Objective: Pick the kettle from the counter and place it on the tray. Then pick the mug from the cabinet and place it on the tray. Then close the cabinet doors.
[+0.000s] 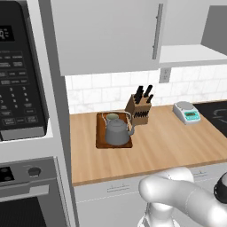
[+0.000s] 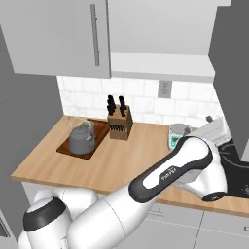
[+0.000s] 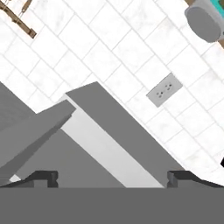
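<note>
The dark grey kettle [image 1: 117, 131] [image 2: 80, 139] stands on the brown tray [image 1: 100, 142] [image 2: 68, 148] on the wooden counter [image 1: 168, 146]. Just behind the kettle, the grey-green mug [image 1: 111, 117] [image 2: 88, 125] is also on the tray. The cabinet's left door [image 1: 111, 35] [image 2: 53, 39] is shut. Its right door [image 1: 217, 24] [image 2: 232, 73] is swung out, baring the white shelf [image 1: 190, 55] [image 2: 160, 63]. My gripper [image 3: 113, 178] is open and holds nothing. It points up at the cabinet's underside [image 3: 109, 146], beside the open door [image 3: 30, 127].
A knife block [image 1: 139, 111] [image 2: 119, 122] stands right of the tray. A small kitchen scale [image 1: 186, 112] [image 3: 205, 19] sits by the black cooktop [image 1: 217, 113]. A wall outlet [image 3: 164, 89] is on the tiled backsplash. A microwave [image 1: 20, 88] and oven stand at the left.
</note>
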